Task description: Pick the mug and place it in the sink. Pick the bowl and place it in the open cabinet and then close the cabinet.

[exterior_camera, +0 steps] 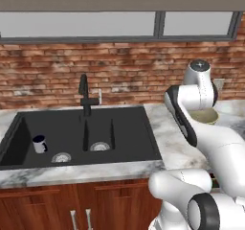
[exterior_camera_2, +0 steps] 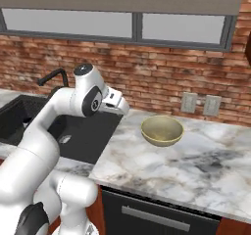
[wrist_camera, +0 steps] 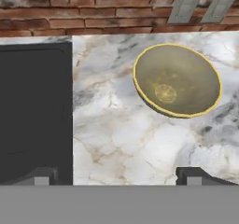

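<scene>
The white arm rises from the base, bends at a dark-jointed elbow and reaches forward, the hand held out level from the wrist and tipped downward. In the left base view the same arm climbs from the lower corner and folds over at a round cap on its upper joint, the forearm sloping back down beneath it. The gripper looks down with jaws spread wide, one dark fingertip far off to one side and the other at the opposite side, nothing between them and nothing touching either tip
</scene>
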